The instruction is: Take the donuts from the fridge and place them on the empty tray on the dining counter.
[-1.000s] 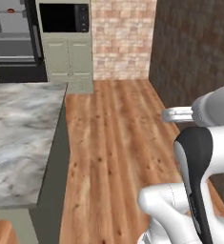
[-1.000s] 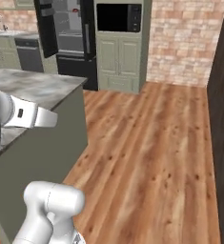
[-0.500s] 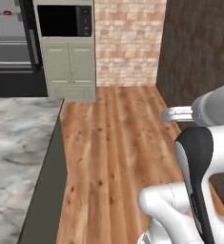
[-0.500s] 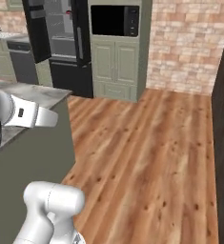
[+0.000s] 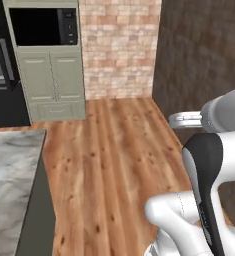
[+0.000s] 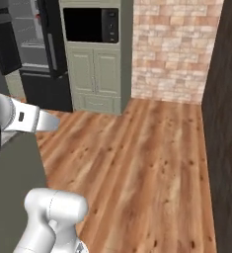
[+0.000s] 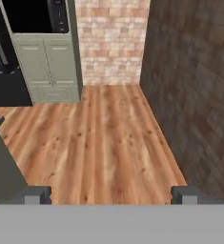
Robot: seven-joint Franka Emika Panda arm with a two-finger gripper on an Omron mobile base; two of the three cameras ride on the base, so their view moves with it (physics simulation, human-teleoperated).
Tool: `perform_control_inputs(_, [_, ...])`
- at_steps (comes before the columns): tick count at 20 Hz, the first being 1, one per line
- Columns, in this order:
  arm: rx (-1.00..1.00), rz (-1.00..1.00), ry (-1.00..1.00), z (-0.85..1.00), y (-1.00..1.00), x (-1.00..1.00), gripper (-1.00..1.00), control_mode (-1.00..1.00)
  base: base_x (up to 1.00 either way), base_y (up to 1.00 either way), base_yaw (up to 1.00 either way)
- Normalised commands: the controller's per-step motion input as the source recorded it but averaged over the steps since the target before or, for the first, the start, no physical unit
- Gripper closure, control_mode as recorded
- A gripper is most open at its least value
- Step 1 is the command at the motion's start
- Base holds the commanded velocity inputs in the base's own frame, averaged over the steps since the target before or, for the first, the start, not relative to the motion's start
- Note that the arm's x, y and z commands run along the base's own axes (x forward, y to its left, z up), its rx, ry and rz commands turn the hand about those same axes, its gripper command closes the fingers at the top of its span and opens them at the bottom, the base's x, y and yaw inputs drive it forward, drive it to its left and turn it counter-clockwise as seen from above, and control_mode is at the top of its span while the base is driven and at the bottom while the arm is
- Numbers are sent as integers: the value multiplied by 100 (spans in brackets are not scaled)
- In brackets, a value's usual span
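Glossy white, rounded Franka arm links (image 5: 179,220) with smooth, tube-like casings. Dark charcoal joint band (image 5: 205,165) curving between two white shells in the left base view. White elbow housing (image 6: 53,210), cylindrical with rounded ends. White tapered forearm link (image 6: 23,118) bearing a small dark mark on its side. Two small dark grey blocky fingertips (image 7: 37,194) on the hand (image 7: 111,195).

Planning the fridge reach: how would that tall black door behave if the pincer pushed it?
The tall black fridge door stands open beside grey shelves, so it probably swings on hinges rather than slides. The rigid panel likely feels heavy. Its long grey handle looks smooth, possibly slippery.
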Motion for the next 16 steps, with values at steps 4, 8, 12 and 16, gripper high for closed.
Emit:
perform_control_inputs(4, [0, 0, 0, 0, 0, 0, -100, 100, 100, 0, -19])
perform_control_inputs(8, [0, 0, 0, 0, 0, 0, -100, 100, 100, 0, -10])
perform_control_inputs(12, [0, 0, 0, 0, 0, 0, -100, 100, 100, 0, -1])
perform_control_inputs(16, [0, 0, 0, 0, 0, 0, -100, 100, 100, 0, 0])
